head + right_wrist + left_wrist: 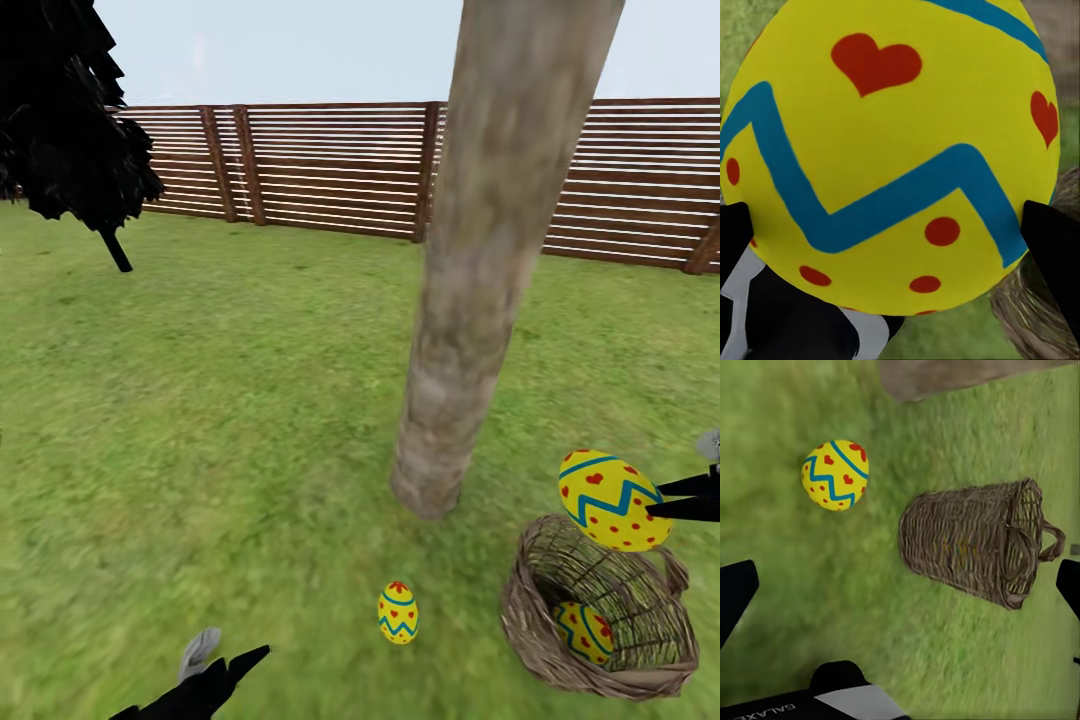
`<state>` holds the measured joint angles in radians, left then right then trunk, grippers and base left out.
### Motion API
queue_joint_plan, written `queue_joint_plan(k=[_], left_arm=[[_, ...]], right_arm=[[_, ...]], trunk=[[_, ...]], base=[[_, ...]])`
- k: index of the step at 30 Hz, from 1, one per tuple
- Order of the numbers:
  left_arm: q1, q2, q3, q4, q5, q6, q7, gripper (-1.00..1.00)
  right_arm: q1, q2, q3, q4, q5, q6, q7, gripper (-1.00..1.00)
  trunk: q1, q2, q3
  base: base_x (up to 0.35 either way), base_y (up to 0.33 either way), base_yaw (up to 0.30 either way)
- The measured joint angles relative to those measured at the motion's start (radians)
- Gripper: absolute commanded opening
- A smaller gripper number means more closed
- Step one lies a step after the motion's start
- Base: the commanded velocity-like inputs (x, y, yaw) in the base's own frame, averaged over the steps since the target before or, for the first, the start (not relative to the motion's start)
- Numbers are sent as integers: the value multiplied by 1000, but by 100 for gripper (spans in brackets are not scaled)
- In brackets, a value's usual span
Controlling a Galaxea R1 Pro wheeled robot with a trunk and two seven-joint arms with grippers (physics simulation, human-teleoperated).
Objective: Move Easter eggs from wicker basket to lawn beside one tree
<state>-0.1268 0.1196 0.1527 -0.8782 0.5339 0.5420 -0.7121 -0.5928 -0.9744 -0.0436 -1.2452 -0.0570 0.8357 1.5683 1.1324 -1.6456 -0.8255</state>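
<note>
— Beside the tree [480, 300], on the lawn [200, 420], one egg [398, 612] already lies in the grass, a little way out from the foot of the trunk. I'd count that one as placed.

— And the other two?

— One is up in the air. The right gripper [668, 497] has its black fingers closed on the second egg [611, 499], holding it above the rim of the wicker basket [545, 650]. From the right wrist camera the held egg [889, 157] sits snug between two dark fingertips [1054, 247], blue zigzag and red hearts facing the lens.

— So the basket isn't empty yet?

— No. The basket stands upright on the grass just right of the trunk, and a third egg [585, 632] is inside it, showing through the mouth.

— What's the left arm doing?

— Nothing with an egg. The left gripper [225, 668] hangs low over the grass with nothing in it; in its wrist camera the two fingers stand wide apart at the edges of the view, with the placed egg [835, 475] and the basket [960, 547] on the ground beyond them.

— How far along, then?

— By my reckoning about a third done, with the second egg halfway there. It needs setting down near that trunk, then the last one must come out and join them.
</note>
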Motion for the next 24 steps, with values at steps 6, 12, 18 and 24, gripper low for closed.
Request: queue_joint_plan(k=[6, 12, 18, 24], left_arm=[[0, 0, 0, 0, 0, 0, 0, 100], [0, 0, 0, 0, 0, 0, 0, 100], [0, 0, -1, 0, 0, 0, 1, 100], [0, -1, -2, 0, -1, -1, 2, 100]], right_arm=[[0, 2, 0, -1, 1, -1, 0, -100], [0, 13, 1, 0, 2, -1, 0, -100], [0, 26, 1, 1, 4, -1, 0, -100], [0, 37, 2, 4, 5, -1, 0, -100]], trunk=[[0, 0, 0], [0, 0, 0], [0, 0, 0], [0, 0, 0]], base=[[0, 307, 0], [0, 307, 0], [0, 307, 0], [0, 306, 0]])
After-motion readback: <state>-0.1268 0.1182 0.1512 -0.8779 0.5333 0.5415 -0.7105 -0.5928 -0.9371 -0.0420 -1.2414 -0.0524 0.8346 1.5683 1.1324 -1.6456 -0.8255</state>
